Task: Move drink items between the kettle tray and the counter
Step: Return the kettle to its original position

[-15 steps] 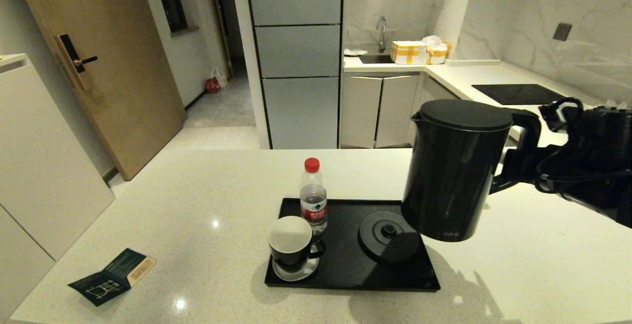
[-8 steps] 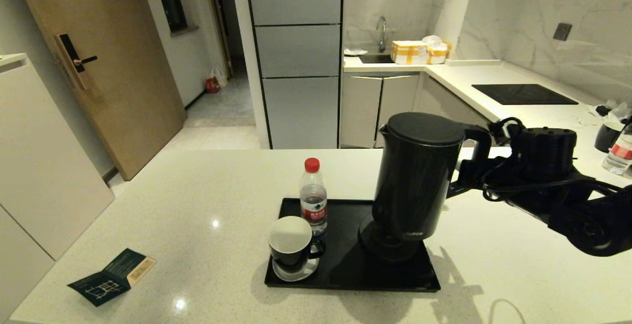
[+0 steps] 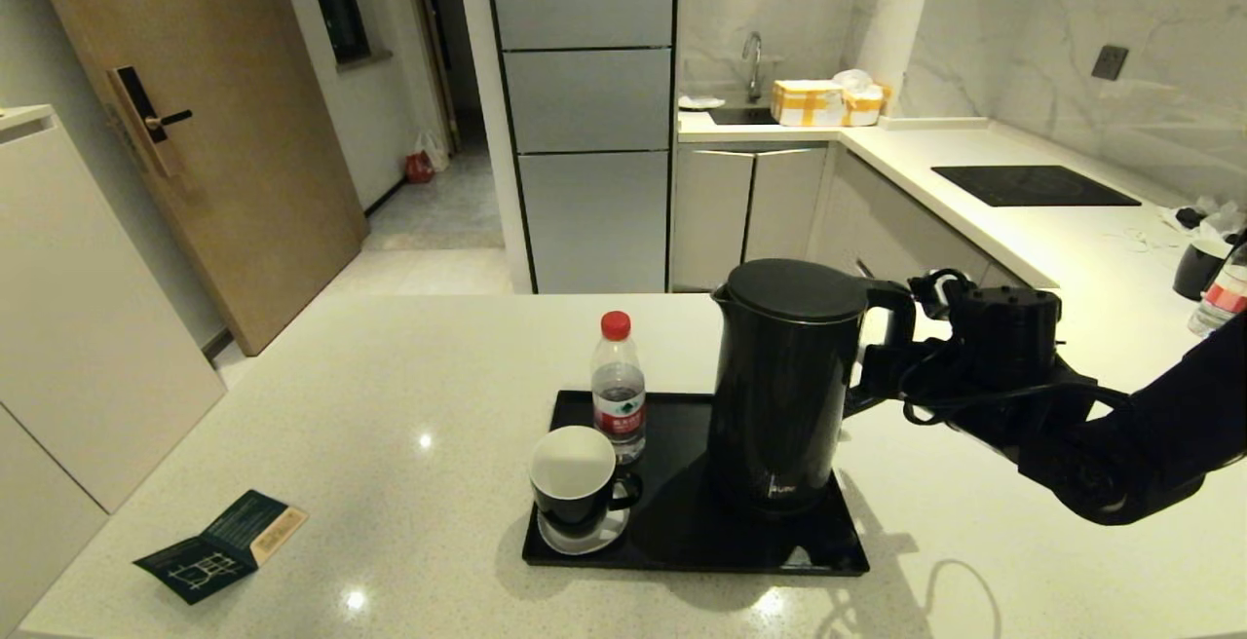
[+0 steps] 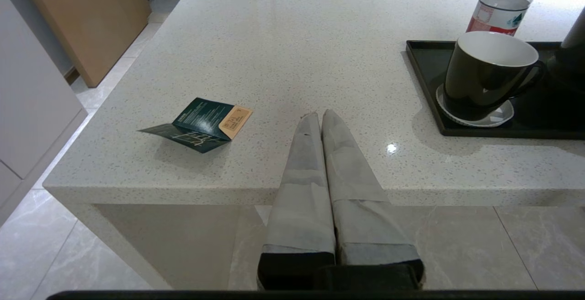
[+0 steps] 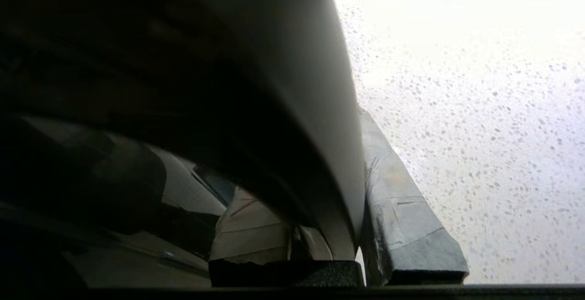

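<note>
A: Reaching in from the bench's right edge, right tool (image 3: 882,366) clamping the kettle (image 3: 782,381) by its handle. Left tool (image 4: 321,121) idling pinched together at the near edge.

B: Standing upright, matte black, lid on, at the tray's (image 3: 682,551) right end.

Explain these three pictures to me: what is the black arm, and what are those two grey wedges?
One robot, three cameras. The head camera looks down on a white counter. There the right gripper clasps the handle of a black kettle, which stands on a black tray beside a mug and a water bottle. The grey wedges are gripper fingers, filmed from each wrist. The left gripper hangs shut and idle at the counter's near edge, by a folded leaflet. The right wrist camera shows one finger pressed against the handle.
</note>
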### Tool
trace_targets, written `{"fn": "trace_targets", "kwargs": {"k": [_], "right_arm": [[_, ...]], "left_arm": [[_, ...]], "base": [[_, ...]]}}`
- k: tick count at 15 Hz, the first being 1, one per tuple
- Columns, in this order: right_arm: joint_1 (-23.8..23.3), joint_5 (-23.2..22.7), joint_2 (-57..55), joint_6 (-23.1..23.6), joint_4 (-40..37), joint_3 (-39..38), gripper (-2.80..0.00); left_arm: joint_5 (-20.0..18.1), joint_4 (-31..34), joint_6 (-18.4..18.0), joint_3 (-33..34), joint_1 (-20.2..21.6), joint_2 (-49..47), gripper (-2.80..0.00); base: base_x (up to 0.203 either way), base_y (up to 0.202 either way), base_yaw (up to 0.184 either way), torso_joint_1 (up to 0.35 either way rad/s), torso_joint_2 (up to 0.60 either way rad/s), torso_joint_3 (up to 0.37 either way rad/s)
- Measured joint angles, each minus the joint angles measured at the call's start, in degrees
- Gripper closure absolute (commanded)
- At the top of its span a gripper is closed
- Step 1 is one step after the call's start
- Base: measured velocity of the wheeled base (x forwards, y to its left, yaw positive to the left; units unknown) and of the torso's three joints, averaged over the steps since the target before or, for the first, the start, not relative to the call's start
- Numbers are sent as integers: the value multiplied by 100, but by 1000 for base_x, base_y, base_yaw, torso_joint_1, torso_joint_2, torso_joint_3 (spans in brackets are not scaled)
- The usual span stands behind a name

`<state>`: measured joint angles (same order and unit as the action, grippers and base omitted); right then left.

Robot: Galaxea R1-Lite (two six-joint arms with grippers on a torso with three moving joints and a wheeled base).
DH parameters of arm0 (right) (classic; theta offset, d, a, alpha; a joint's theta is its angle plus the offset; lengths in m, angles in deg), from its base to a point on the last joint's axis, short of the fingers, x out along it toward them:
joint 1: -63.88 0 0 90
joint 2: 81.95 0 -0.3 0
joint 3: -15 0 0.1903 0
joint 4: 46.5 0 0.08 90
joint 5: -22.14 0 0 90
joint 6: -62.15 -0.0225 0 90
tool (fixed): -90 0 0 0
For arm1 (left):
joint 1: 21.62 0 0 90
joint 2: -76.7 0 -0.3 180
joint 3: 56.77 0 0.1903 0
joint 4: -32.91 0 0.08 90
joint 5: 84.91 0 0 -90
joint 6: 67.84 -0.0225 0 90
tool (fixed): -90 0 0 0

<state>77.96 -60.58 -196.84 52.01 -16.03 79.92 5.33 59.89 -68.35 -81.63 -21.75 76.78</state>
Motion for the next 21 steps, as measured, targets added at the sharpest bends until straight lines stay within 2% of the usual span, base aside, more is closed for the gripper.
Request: {"fn": "trace_targets", "kwargs": {"k": [11,21], "right_arm": [[-207,-2,-52,-13,44,-123,0],[-100,22,-102,98,44,-227,0]], "left_arm": [[1,2,0,1,-2,0,0],[1,0,-1,4,0,0,0]], "base": [[0,0,0,0,0,0],[0,0,0,0,0,0]]}}
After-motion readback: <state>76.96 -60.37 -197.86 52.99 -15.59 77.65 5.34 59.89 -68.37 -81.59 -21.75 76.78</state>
